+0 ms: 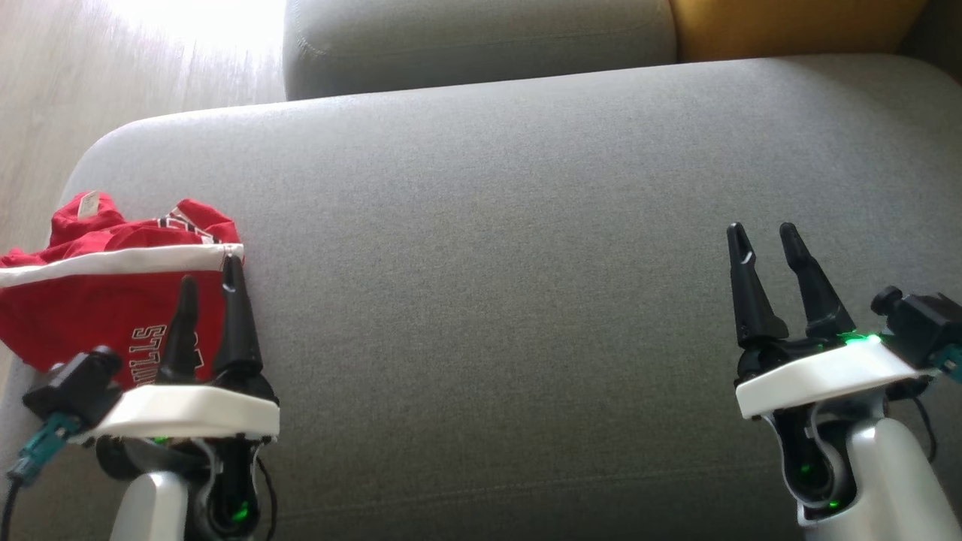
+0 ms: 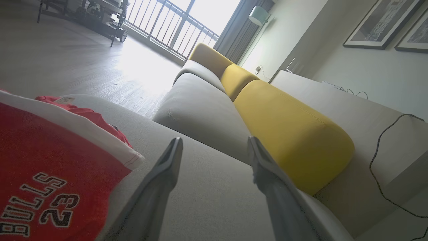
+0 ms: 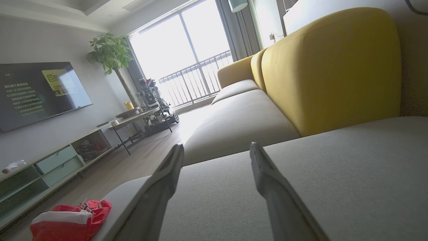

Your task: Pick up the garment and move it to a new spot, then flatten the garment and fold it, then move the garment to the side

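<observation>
The garment is a red jersey with a white band and black-and-white lettering, lying crumpled at the left edge of the grey sofa seat. My left gripper hangs open over the garment's right edge with nothing between its fingers. In the left wrist view the garment fills the lower left, beside the open left gripper. My right gripper stands open over bare cushion at the right, far from the garment. The right wrist view shows the garment at the lower left, beyond the open right gripper.
A second grey seat cushion lies behind, with a yellow backrest at the top right. Wooden floor drops off past the sofa's left edge. Wide bare cushion stretches between the two grippers.
</observation>
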